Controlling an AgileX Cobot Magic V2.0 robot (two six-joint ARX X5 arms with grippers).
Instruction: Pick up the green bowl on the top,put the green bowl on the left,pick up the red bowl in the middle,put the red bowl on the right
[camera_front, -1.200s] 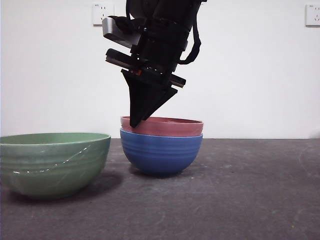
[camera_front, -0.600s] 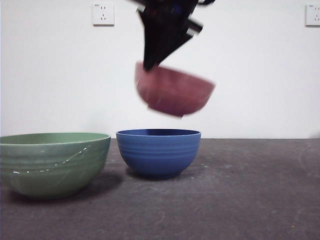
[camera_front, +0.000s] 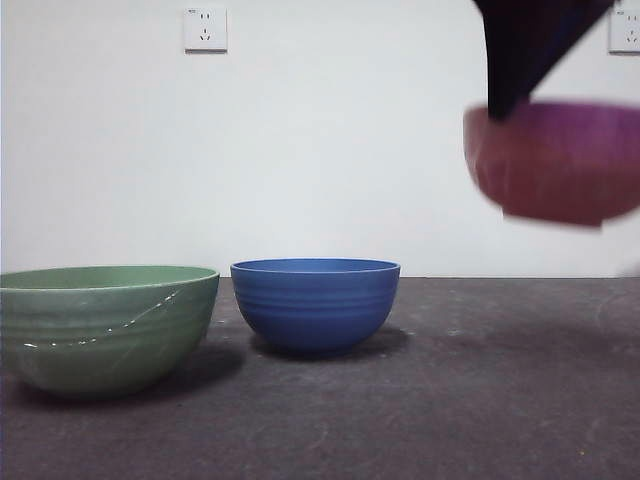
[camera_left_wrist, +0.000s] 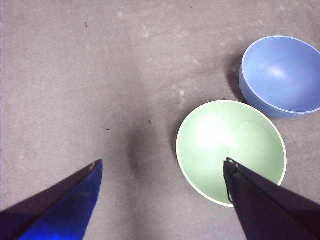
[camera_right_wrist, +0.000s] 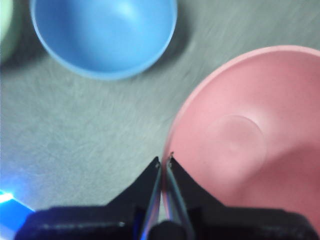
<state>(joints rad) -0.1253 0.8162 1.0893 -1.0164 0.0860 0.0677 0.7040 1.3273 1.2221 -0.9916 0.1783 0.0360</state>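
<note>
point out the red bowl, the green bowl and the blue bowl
dusty red ridged bowl (camera_front: 555, 170), front view, outer wall
sage-green glossy bowl (camera_front: 105, 325), front view, outer wall
blue ridged bowl (camera_front: 315, 305), front view, outer wall

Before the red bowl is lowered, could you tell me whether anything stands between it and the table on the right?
Nothing visible does. The right claw holds the red bowl by its rim in the air, right of the blue bowl; the table below it looks bare. The green bowl sits far left.
</note>
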